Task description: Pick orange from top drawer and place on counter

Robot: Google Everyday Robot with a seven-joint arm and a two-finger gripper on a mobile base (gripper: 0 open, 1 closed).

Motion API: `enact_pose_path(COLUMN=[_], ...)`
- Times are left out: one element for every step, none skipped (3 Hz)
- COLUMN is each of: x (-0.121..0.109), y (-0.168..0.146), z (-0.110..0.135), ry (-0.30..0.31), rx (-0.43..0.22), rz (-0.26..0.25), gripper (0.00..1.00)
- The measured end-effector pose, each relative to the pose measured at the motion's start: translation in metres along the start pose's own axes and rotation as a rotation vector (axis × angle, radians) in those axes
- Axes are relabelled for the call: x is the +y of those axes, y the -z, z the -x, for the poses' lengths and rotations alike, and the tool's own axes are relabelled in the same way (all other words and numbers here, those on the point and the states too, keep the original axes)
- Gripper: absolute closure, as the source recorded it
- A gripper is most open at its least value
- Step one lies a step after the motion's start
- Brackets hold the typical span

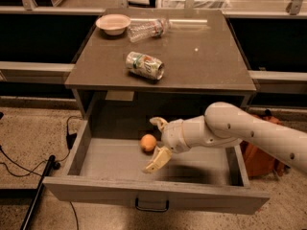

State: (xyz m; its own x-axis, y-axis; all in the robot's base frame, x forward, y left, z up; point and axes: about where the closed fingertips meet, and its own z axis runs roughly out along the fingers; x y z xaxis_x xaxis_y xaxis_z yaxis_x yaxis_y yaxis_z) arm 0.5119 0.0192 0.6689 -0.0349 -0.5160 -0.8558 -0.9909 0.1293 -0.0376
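Gripper (pixel 153 144) inside the top drawer (pixel 110 158), fingers (pixel 160 157) spread just right of the orange (pixel 148 142); no contact, drawer floor visible around them.

Counted one orange (pixel 148 142), one can (pixel 145 65), one plastic bottle (pixel 147 28), one bowl (pixel 113 23). One counter (pixel 206 66), one top drawer (pixel 153 199), one backpack (pixel 258 153). One gripper (pixel 159 142) was in the drawer, fingers spread, just beside the orange.

Read nothing legible, even on the label of the can (pixel 145 65). Saw the gripper (pixel 152 144) in the top drawer (pixel 158 195), by the orange (pixel 148 142).
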Motion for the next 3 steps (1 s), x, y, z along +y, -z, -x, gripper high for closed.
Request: enact_pose_path(x=[-0.007,-0.024,-0.034], y=[-0.016,-0.036,-0.045], z=[-0.021,-0.038,-0.037], ry=[-0.063,-0.129,-0.142], rx=[0.010,-0.007,-0.041], rz=[-0.040,-0.104,-0.135], gripper=[0.00,0.26,0.57])
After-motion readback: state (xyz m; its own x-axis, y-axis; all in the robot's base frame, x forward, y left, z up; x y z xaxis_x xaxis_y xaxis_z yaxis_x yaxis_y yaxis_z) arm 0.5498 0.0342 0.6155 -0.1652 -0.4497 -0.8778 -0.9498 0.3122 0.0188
